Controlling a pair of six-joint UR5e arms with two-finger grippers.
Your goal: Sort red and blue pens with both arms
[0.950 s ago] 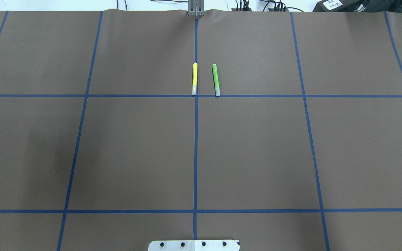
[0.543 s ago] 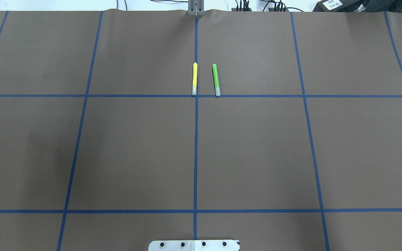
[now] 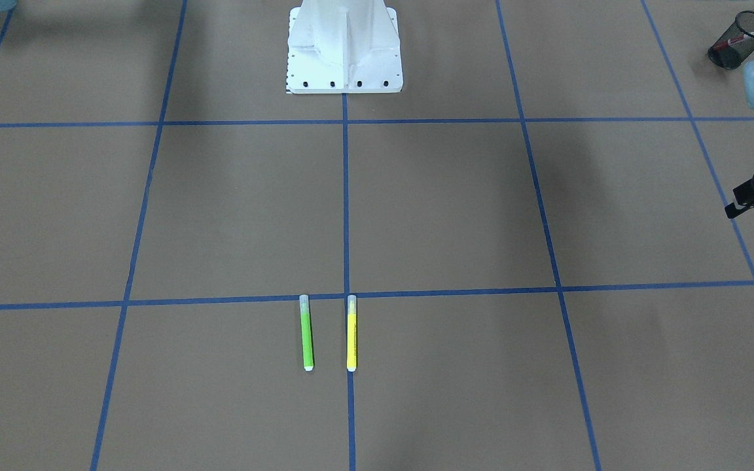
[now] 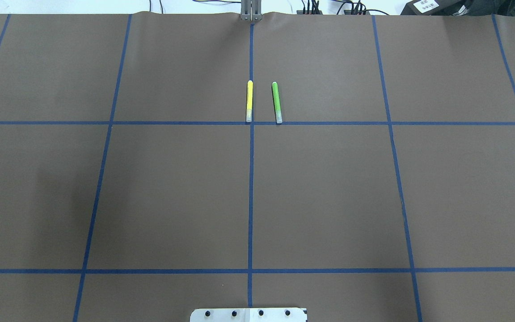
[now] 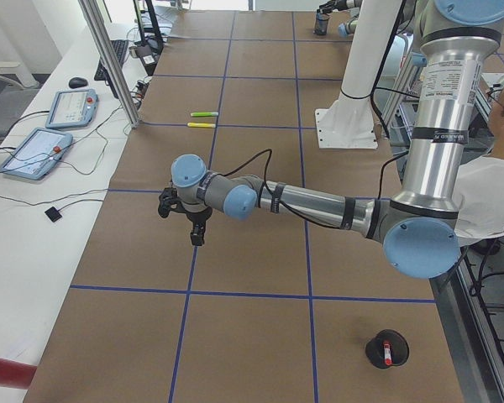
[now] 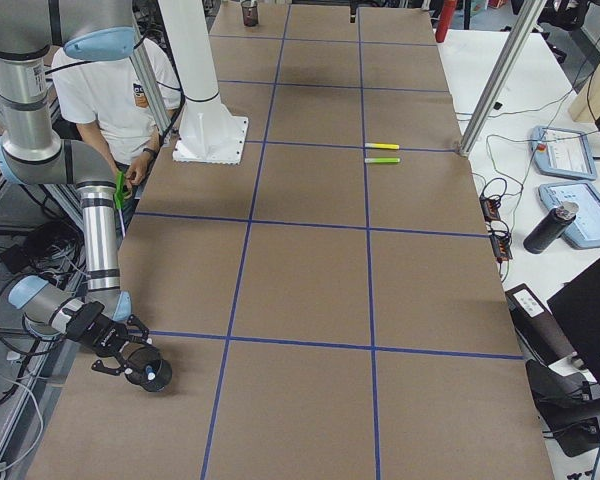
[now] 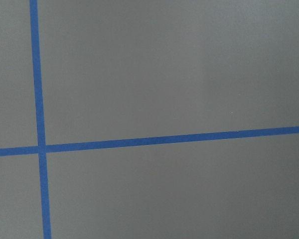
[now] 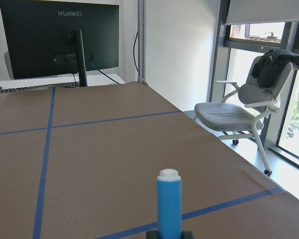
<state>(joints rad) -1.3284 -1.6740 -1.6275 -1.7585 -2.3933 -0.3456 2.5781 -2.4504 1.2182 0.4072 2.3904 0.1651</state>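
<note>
Red pen point(image 5: 387, 353) stands in a black cup point(image 5: 375, 356) by the table's point(image 4: 329, 201) left-end corner; blue pen point(image 8: 169, 206) stands upright at the right gripper point(image 6: 123, 360), near the opposite corner. Left gripper point(image 5: 193, 225) hovers well apart from the yellow marker point(image 4: 249, 100); it is spread, but whether the right gripper is spread, I cannot tell

Brown, blue-taped table point(image 4: 329, 201) carries a yellow marker point(image 4: 249, 101) beside a green marker point(image 4: 276, 102).

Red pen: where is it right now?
Exterior left view: the red pen sits inside the black cup at the near table end, close to the left arm.
</note>
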